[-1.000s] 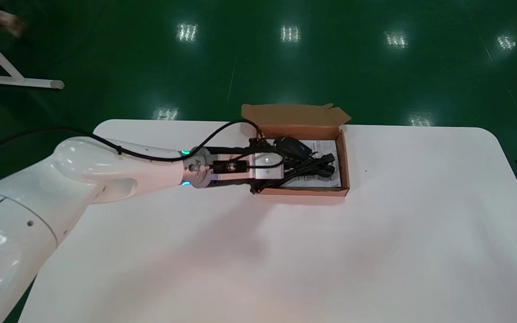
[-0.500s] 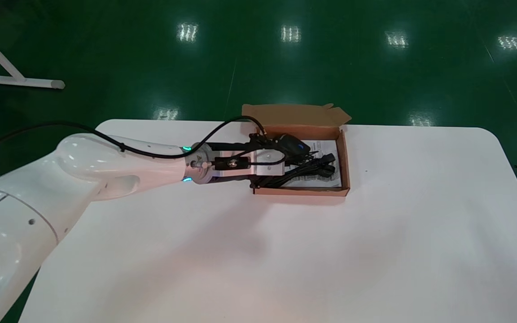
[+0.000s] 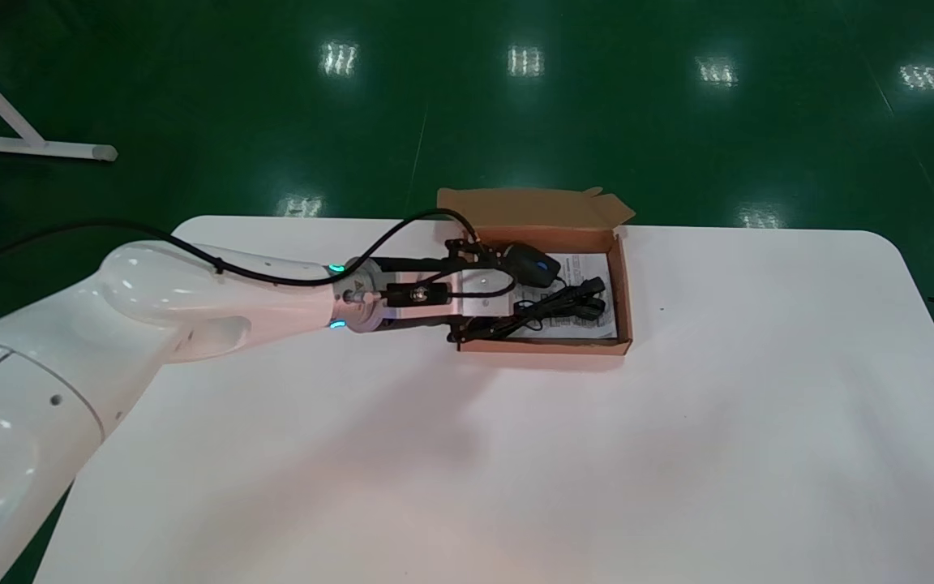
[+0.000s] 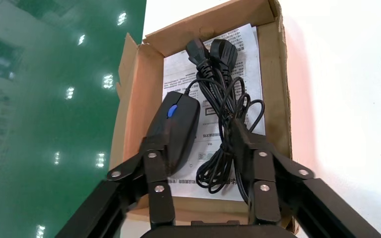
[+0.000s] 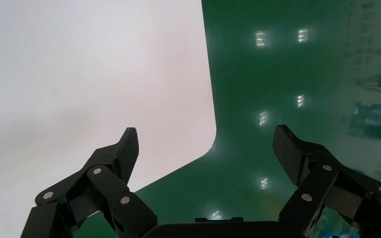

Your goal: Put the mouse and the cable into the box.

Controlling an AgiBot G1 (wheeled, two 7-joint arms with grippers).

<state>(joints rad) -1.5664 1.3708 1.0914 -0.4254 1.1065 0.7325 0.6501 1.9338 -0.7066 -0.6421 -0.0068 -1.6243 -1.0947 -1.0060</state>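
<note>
**Items.** The mouse [image 4: 176, 126] and the bundled cable [image 4: 223, 104] both lie inside the box [image 3: 544, 347], side by side on a printed paper sheet [image 4: 243, 42]. The mouse is on the side toward the raised flap, and the cable is on the side toward the robot. Each lies lengthwise along the box's long axis, with the cable's two plugs at the end farthest from the arm.

**Relation.** Both items extend straight away from the left tool [image 4: 201, 144], which hangs over the box's left end, in line with that axis. The left arm is by far the nearer.

**Left tool.** The jaws are slightly open and grip nothing. In the wrist view one finger overlaps the rear of the mouse and the other overlaps the cable's nearest loops. Whether either finger touches cannot be determined.

**Right tool.** The right tool [image 5: 206, 133] is parked beyond a corner of the tabletop [image 3: 516, 454], spread apart and empty.

**Judgement.** Placement appears complete. A withdrawal should lift clear before pulling back, since the near loops could catch on a finger.
</note>
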